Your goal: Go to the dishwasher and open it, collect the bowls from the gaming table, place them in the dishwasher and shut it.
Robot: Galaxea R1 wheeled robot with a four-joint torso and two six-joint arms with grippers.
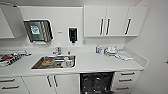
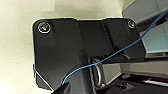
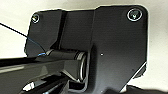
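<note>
Claw opening cannot be told for the left claw or the right claw. The left wrist view presents the robot's dark plate [image 2: 62, 50] crossed by a thin blue cable [image 2: 112, 53] over a pale surface. The right wrist view presents the matching plate [image 3: 117, 50] with the jointed bar [image 3: 62, 56] beside it.

Head view, left to right:

- **Far left of the frame:** a colourful printed item [image 1: 10, 58] lies on the white counter [image 1: 100, 63]. Drawers [image 1: 10, 84] sit below it.
- **Upper left:** a metal-fronted paper towel dispenser [image 1: 38, 31] hangs on the wall.
- **Centre left:** the steel sink [image 1: 35, 65] is set into the counter, with the tap [image 1: 57, 50] behind it. An orange-brown dish [image 1: 46, 62] and a white cup [image 1: 67, 62] lie in the basin. White base cabinet doors [image 1: 51, 83] with bar handles stand below.
- **Upper centre:** a black soap dispenser [image 1: 73, 34] is on the wall.
- **Upper right:** white wall cabinets [image 1: 113, 21] carry dark bar handles.
- **Right of centre on the counter:** a cluster of small bottles and white crockery [image 1: 108, 50] stands near the back wall, and a folded cloth [image 1: 125, 56] lies just beside it.
- **Lower centre right of the frame:** the dishwasher [image 1: 96, 83] sits under the counter. It is open, and its dark interior and racks are exposed.
- **Lower right:** a stack of drawers [image 1: 126, 80] stands immediately beside the dishwasher.
</note>
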